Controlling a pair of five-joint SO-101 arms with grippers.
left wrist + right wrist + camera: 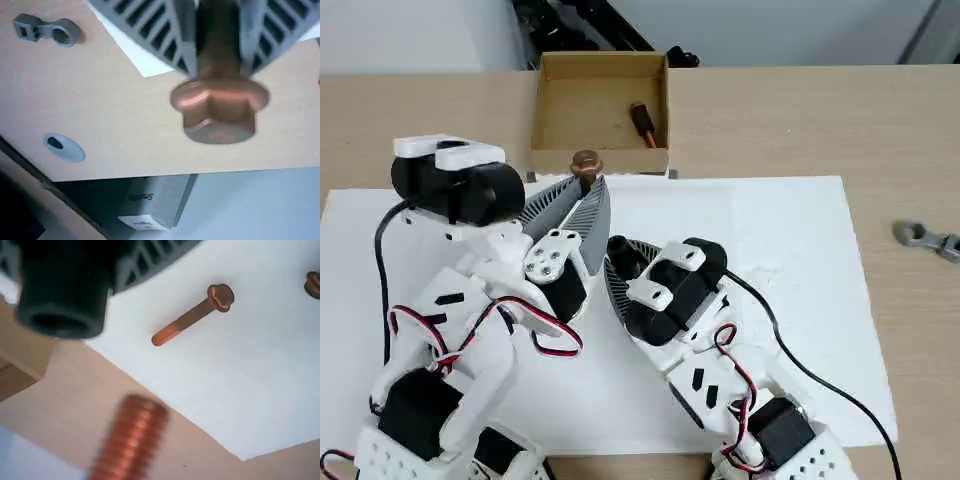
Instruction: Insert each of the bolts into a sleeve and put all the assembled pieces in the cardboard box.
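Wooden worktop [800,120] carries a white sheet [790,230], and the cardboard box [580,110] stands at the upper centre of the high view, just beyond the sheet's far edge. Inside the box, near its right wall, lies one copper piece with a dark end [642,122]. I judge that it is a bolt already in its sleeve, so one unit seems to be finished.

The left pincer [586,185] is pinching a held bolt [586,162] by the shaft, with the head just at the near wall of the box. The right pincer [618,268], in the middle of the high view, is pressed on a black sleeve [62,290]. In the right wrist view a threaded copper end at the lower edge is near the sleeve but apart from it, so I think this pair is not yet joined.

Two more bolts wait on the sheet: a loose bolt [192,315] lying whole, and a second head [314,284] at the right edge of the right wrist view. So most of the task remains. A grey metal tool [925,237] lies at the right edge of the high view.
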